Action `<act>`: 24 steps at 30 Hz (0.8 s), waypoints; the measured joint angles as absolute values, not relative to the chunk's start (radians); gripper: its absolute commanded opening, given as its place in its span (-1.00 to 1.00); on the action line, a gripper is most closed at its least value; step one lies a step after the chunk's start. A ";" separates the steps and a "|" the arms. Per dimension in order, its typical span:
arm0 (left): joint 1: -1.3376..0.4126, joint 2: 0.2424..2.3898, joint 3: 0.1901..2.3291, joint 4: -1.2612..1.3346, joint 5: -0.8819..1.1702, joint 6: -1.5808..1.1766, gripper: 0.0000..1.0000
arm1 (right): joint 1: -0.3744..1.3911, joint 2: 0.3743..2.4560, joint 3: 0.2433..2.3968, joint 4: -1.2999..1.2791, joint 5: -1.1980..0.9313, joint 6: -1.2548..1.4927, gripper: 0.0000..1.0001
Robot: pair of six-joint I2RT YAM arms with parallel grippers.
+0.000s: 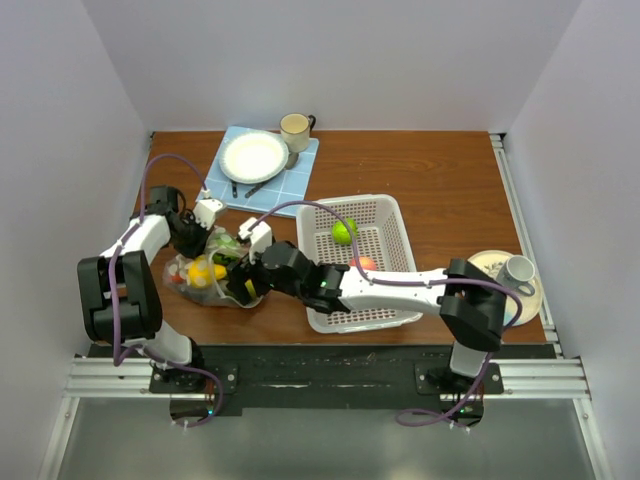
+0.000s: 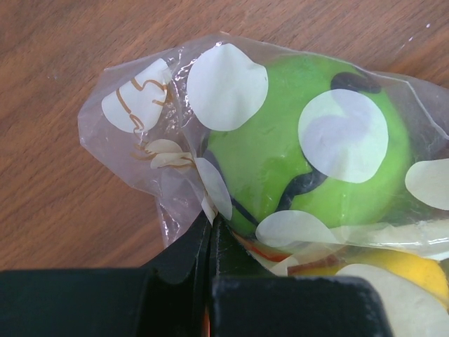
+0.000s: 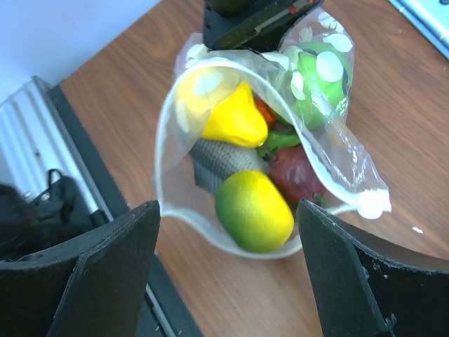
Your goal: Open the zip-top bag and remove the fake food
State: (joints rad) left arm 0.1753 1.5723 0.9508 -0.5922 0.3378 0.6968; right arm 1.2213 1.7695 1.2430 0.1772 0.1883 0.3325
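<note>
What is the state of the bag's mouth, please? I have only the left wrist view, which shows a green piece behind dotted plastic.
Observer: The right wrist view shows the zip-top bag with its mouth gaping open toward that camera.
Operator: Thank you. How is the right gripper set?
Observer: The right gripper is open and aimed at the mouth, where a yellow-green fruit lies nearest the opening.
Operator: Is there anything in the basket?
Observer: In the top view the white basket holds a green fruit and an orange-red piece.
</note>
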 measured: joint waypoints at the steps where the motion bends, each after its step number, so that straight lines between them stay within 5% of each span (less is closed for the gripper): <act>1: 0.175 1.571 0.950 -0.593 0.338 0.699 -1.00 | 1.218 1.791 1.257 0.174 0.187 0.332 0.64; 24: 0.175 1.555 0.953 -0.630 0.353 0.700 -1.00 | 1.208 1.978 1.316 0.121 0.120 0.395 0.52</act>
State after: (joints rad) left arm 0.1753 1.5555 0.9527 -0.6304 0.3531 0.7002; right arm 1.2076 1.9778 1.3155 0.1215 0.1200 0.3954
